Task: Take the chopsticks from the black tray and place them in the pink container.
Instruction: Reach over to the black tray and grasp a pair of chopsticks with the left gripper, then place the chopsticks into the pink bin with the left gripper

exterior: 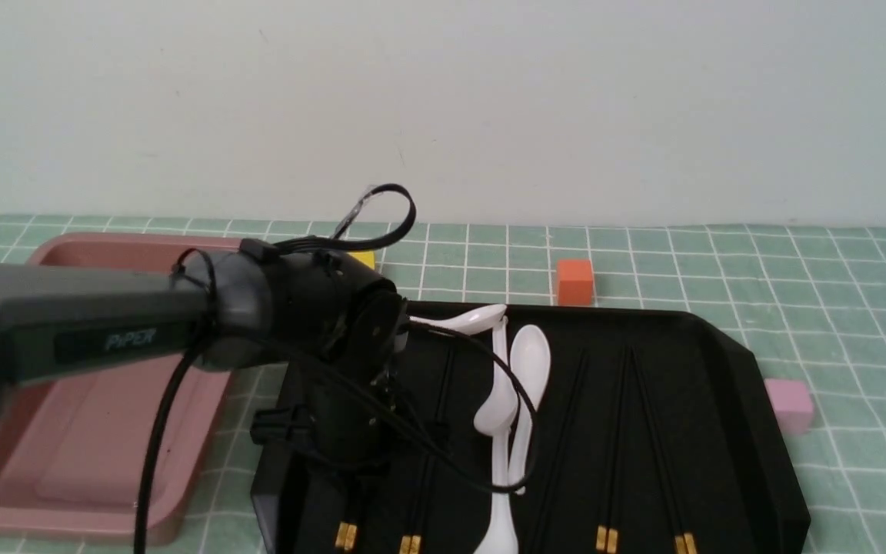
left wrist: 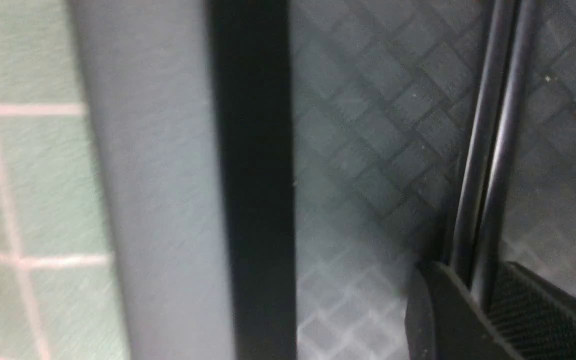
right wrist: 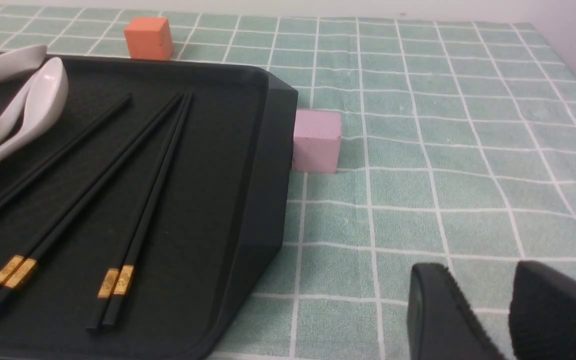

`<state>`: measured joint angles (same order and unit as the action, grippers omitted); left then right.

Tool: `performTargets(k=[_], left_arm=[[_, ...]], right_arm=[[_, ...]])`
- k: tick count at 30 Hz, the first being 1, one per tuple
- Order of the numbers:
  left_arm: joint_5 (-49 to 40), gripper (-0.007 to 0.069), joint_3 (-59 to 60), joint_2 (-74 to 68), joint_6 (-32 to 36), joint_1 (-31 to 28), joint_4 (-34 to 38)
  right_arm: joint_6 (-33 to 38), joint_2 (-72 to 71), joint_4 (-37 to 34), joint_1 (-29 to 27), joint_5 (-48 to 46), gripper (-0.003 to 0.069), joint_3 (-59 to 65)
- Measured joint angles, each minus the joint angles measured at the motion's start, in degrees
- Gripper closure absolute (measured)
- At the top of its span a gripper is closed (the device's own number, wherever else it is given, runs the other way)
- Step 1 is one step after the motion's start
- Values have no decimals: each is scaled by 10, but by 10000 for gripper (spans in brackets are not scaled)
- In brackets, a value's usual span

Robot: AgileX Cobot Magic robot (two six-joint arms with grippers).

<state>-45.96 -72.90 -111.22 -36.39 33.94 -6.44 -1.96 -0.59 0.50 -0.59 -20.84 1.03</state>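
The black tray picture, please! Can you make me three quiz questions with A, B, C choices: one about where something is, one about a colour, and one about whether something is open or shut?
1. Where is the small pink cube?
A) in the pink container
B) on the cloth, beside the black tray
C) on a spoon

2. What colour are the spoons?
A) green
B) red
C) white

3. How is the right pincer?
A) open
B) shut on a spoon
C) shut on the orange block

Answers:
1 B: the front view shows it just outside the tray's right side.
2 C: they look white against the black.
3 A: the right wrist view shows a gap between its two fingers, with only cloth behind.
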Motion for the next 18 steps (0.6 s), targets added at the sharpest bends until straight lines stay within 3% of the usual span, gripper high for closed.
performTargets(k=[8,12,18], left_arm=[[-13,511,3,181,-4,-34,1],[-42,511,3,240,40,-118,-7],[-109,511,12,253,167,-269,5]], right_arm=[[0,0,0,0,0,419,0],[0,0,0,0,0,419,0],[0,0,0,0,0,419,0]])
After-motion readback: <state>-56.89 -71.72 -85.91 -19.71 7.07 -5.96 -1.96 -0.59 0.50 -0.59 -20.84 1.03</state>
